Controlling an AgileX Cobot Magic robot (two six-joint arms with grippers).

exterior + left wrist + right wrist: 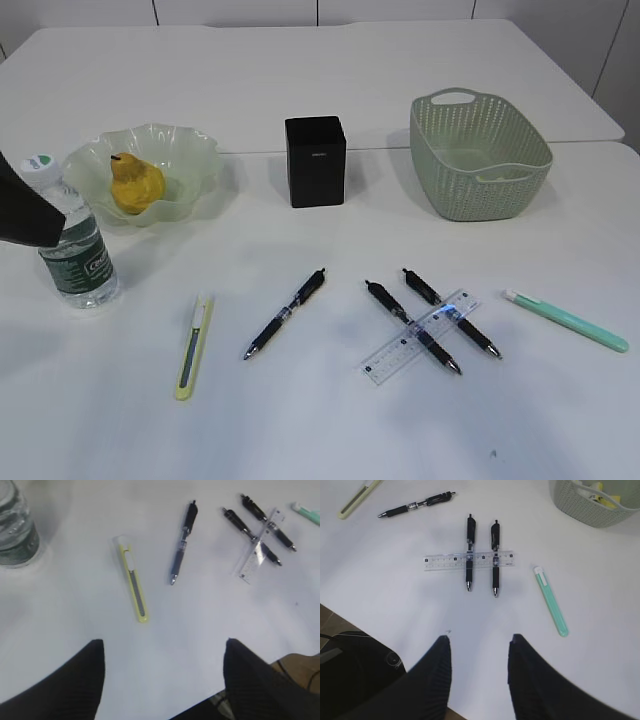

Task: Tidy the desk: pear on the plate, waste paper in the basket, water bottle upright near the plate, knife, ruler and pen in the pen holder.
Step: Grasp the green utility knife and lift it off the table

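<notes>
A yellow pear lies in the pale green glass plate. A water bottle stands upright left of the plate. The black pen holder stands at the middle back. A yellow knife, three black pens and a clear ruler lying over two of them are on the table, with a mint knife at the right. My left gripper is open and empty, above the table near the yellow knife. My right gripper is open and empty, short of the ruler.
The green woven basket stands at the back right, with paper scraps inside. Part of my left arm overlaps the bottle at the left edge. The table's front edge shows in both wrist views.
</notes>
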